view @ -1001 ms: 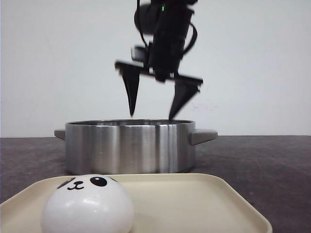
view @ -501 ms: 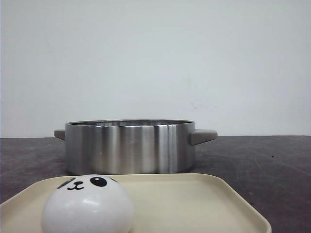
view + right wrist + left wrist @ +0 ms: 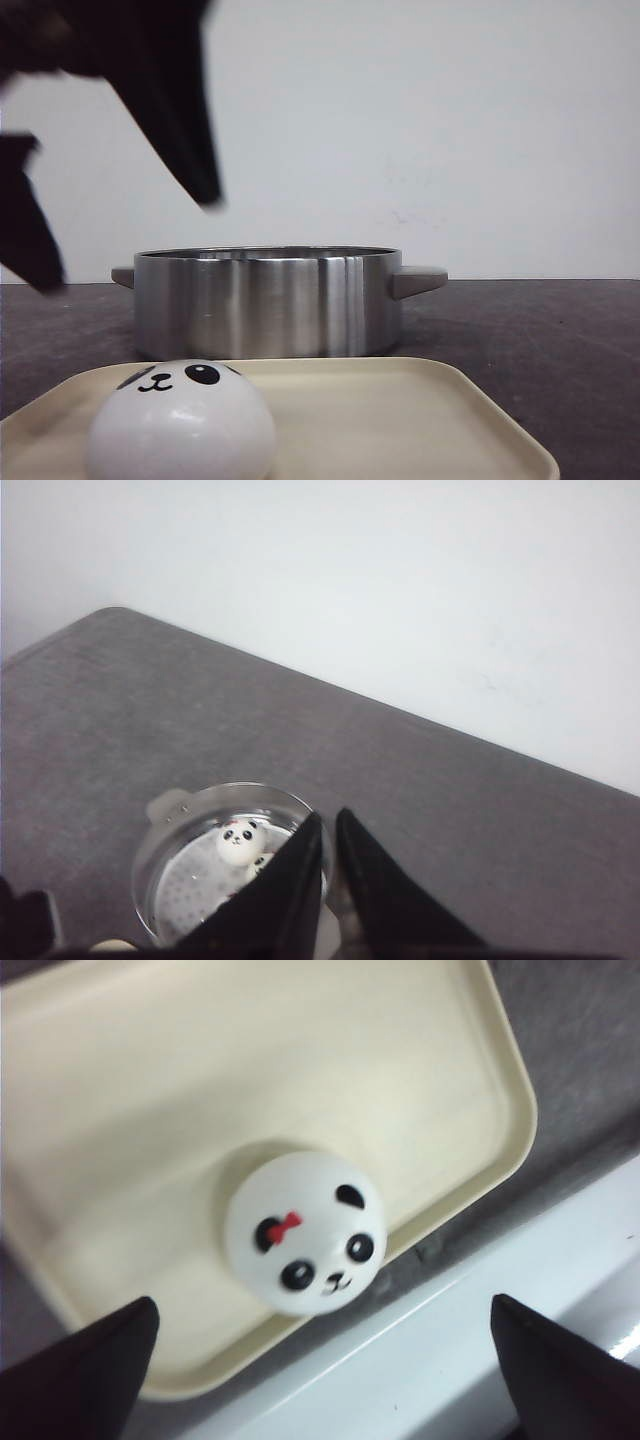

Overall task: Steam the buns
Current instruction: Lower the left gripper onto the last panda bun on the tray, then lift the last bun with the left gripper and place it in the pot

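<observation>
Jaws of the left gripper (image 3: 320, 1360) stood spread wide and empty, above a panda bun (image 3: 305, 1232) lying alone on the cream tray (image 3: 430, 1080) — touching nothing. Right gripper (image 3: 328, 825) had its jaws nearly together, holding nothing; two more buns (image 3: 238, 840) lay in the steel pot (image 3: 265, 300) on the worktop (image 3: 540, 330).

Both grippers are matte black with long, smooth fingers (image 3: 100, 1360) tapering to pointed tips.
</observation>
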